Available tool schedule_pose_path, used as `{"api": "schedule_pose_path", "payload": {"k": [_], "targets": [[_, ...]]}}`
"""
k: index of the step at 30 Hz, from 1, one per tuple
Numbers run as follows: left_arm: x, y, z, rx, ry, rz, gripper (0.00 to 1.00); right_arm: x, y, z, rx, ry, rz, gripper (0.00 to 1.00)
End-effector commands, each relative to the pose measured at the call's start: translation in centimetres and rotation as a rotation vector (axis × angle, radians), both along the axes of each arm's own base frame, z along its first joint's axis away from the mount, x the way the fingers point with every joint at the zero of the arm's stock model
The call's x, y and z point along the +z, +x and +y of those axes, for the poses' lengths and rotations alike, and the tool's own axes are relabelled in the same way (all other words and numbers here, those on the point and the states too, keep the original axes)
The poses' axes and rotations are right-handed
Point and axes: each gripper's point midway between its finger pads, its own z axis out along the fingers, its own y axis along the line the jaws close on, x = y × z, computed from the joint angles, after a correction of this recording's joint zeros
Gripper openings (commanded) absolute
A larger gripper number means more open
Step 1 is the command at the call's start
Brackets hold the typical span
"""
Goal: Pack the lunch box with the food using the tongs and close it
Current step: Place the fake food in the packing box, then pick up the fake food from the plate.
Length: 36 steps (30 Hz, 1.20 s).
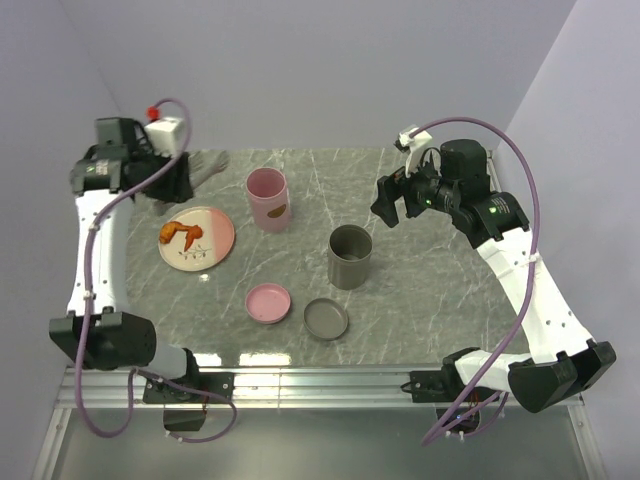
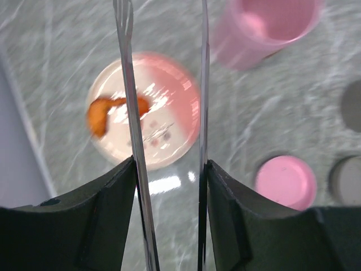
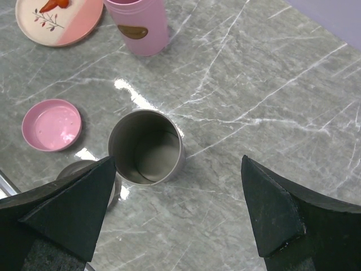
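Note:
My left gripper point(image 2: 169, 164) point(image 1: 178, 180) holds the tongs point(image 2: 131, 113) part open. Each finger presses one slim silver arm, and the arms run apart up over the plate with nothing between them. The round pink-and-cream plate point(image 2: 169, 141) point(image 1: 215, 240) holds orange-red food point(image 2: 100, 117) point(image 1: 178, 234) on its left side, partly behind the left tong arm. The lunch box stands open as two cylinders, a pink one point(image 1: 268, 198) point(image 2: 265, 28) and a grey one point(image 1: 350, 256) point(image 3: 146, 147). My right gripper point(image 3: 177, 164) point(image 1: 388, 205) hangs open above the marble beside the grey cylinder.
A pink lid point(image 1: 269, 303) point(image 3: 52, 125) and a grey lid point(image 1: 326, 319) point(image 2: 347, 180) lie on the marble table point(image 1: 440, 290) in front of the cylinders. White walls close in the left, back and right sides.

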Motion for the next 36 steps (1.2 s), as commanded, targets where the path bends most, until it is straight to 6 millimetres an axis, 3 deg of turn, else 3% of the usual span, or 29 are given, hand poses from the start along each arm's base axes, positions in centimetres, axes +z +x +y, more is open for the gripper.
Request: {"api": "schedule_pose_path", "payload": {"k": [1,9,14,27,36], "targets": [[0.5,-2.8,2.8,0.012,0.019,-0.019,0.56,1.1,0.0,0.1,0.008,0.031,-0.032,0.99],[-4.0,-4.8,9.3,0.103,0.044,0.098,0.57,0.9,0.3,0.4,0.013,0.038,-0.024,0.99],[-6.1,-5.0,11.9,0.142,0.076,0.144,0.57,0.7,0.2,0.4,0.016,0.037,-0.026,0.99],[-11.5,-6.7,16.0,0.186,0.151,0.259,0.58,0.4,0.1,0.4,0.019,0.036,-0.018,0.99],[-13.5,-6.8,16.7,0.186,0.167,0.292,0.57,0.5,0.3,0.5,0.022,0.039,-0.013,0.99]]}}
